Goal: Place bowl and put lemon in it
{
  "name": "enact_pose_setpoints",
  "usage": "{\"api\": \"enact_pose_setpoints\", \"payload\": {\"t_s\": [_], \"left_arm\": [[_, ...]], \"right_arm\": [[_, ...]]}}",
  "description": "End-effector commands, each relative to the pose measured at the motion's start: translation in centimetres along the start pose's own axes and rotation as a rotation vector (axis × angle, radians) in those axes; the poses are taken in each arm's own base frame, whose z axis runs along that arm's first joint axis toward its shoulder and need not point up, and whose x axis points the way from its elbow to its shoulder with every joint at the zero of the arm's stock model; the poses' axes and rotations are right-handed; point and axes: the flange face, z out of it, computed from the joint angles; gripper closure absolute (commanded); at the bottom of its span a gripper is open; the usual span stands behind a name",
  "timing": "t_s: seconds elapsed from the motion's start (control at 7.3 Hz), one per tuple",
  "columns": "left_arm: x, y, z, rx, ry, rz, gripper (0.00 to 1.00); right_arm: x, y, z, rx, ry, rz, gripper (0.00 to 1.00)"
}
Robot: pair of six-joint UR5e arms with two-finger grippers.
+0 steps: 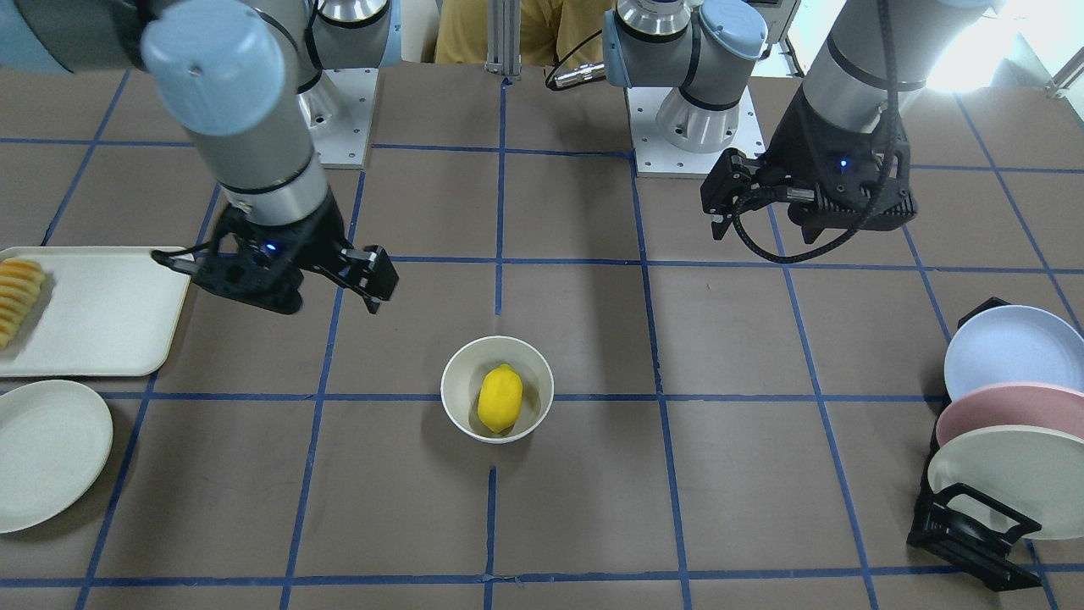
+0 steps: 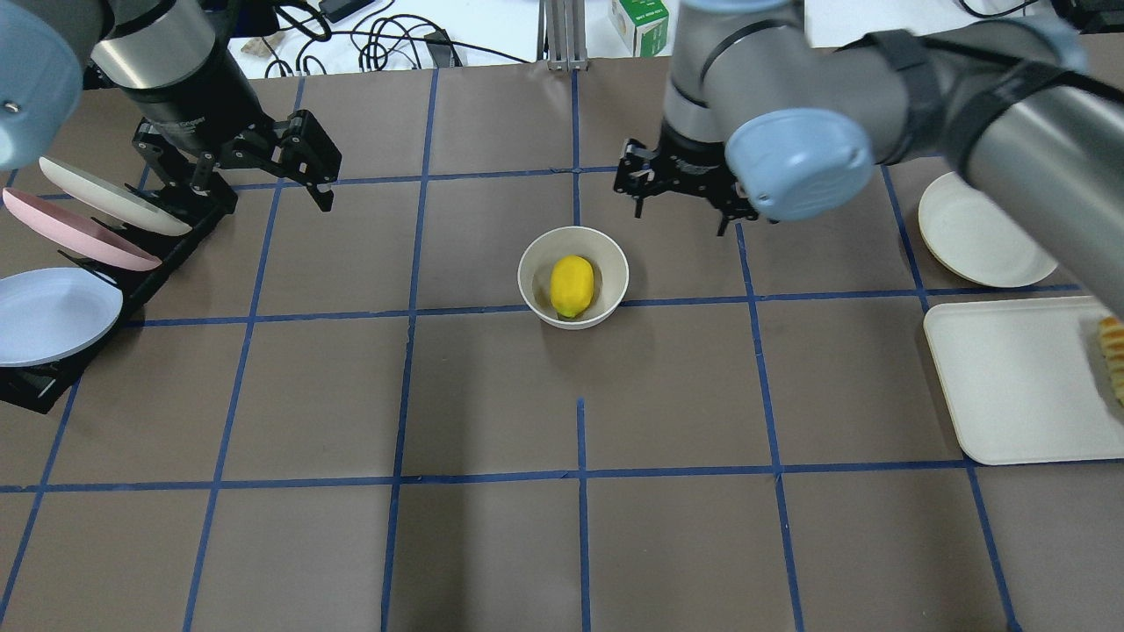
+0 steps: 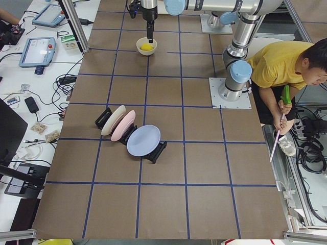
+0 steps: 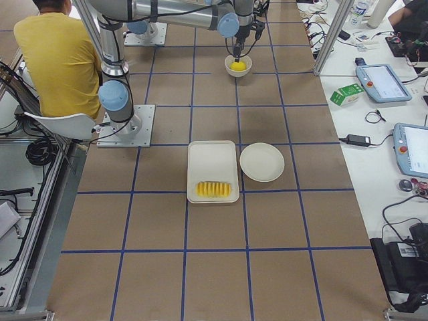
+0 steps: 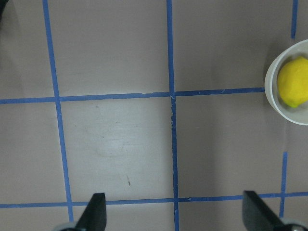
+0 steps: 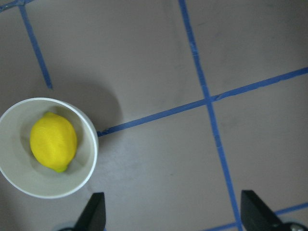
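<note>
Lemon point(image 2: 572, 285) is lying inside the bowl point(image 2: 535, 268), which is standing upright near the middle of the desk point(image 2: 492, 395) — neither tool is touching it. At the far left of the overhead view a black rack point(image 2: 180, 235) is holding three plates on edge: an off-white plate point(image 2: 114, 204), a pink plate point(image 2: 79, 241) and a pale blue plate point(image 2: 53, 312); the left tool point(image 5: 173, 208) is hovering over bare desk, its fingers standing wide apart and gripping nothing; the bowl is showing at the right edge of its wrist view. Right of the bowl, the right tool point(image 6: 171, 208) is hanging above the desk, likewise spread wide and empty — the bowl is showing at the lower left of its wrist view; further right, a flat round plate point(image 2: 979, 241) is resting near a cream tray point(image 2: 1010, 395), which is carrying a ridged bread roll at its right edge.
</note>
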Motion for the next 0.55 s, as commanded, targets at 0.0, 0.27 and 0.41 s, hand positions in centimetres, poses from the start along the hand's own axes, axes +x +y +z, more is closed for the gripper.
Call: {"api": "enact_pose_setpoints", "payload": {"t_s": [0.0,0.27,0.41], "left_arm": [[0.4,0.3,0.1,-0.017,-0.001,0.007,0.00],[0.4,0.3,0.0,-0.014,-0.001,0.005,0.00],[0.4,0.1,0.4,-0.021,-0.001,0.001,0.00]], "right_arm": [[5.2,1.9,-5.7,0.048,-0.008,-0.019,0.00],[5.4,3.6,-7.7,0.075,-0.038,-0.025,0.00],[5.4,3.7,-7.6,0.070,-0.046,-0.025,0.00]]}}
